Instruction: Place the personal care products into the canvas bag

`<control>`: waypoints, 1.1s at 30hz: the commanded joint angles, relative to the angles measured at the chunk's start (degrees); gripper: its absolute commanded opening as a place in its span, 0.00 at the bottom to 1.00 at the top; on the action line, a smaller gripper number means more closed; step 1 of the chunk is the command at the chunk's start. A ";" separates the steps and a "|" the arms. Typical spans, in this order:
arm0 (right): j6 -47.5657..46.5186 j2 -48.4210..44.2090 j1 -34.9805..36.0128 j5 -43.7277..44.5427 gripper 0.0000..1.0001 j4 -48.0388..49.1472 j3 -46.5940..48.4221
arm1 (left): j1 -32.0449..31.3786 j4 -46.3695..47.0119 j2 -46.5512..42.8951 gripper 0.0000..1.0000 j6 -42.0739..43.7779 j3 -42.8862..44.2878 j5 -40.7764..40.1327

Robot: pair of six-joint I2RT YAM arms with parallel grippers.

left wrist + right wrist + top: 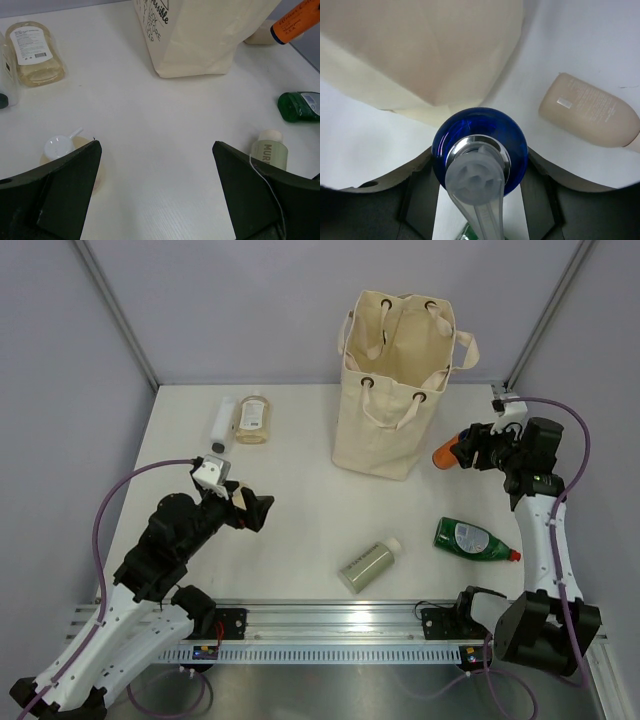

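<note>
Right gripper (464, 450) pinched the glossy orange plastic bottle (444, 453) at its round blue cap. The bottle's long axis lay near level, orange base aimed left at the soft, creased cream canvas bag (392, 400) just beside it. That bag stood open on the smooth white table (300, 470), plain grey panel walls around. Left gripper (254, 508) hovered high, fingers spread wide, gripping nothing.
</note>
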 commanded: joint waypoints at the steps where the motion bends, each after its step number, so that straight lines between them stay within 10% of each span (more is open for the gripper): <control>1: 4.39 -5.90 -0.06 -8.15 0.00 -0.28 7.63 | 0.07 4.07 0.23 0.99 0.48 -0.77 1.52; 14: 13.79 -1.61 -0.06 -16.75 0.00 -4.26 40.60 | 0.07 4.42 2.08 0.99 0.48 -0.15 2.75; 23: 24.79 20.77 4.76 -14.14 0.00 3.57 63.72 | 0.07 3.72 3.04 0.99 -0.23 0.64 2.57; 33: 3.09 38.30 19.09 -0.69 0.00 -12.67 69.37 | 0.07 -2.86 4.19 0.99 -5.13 3.45 -1.81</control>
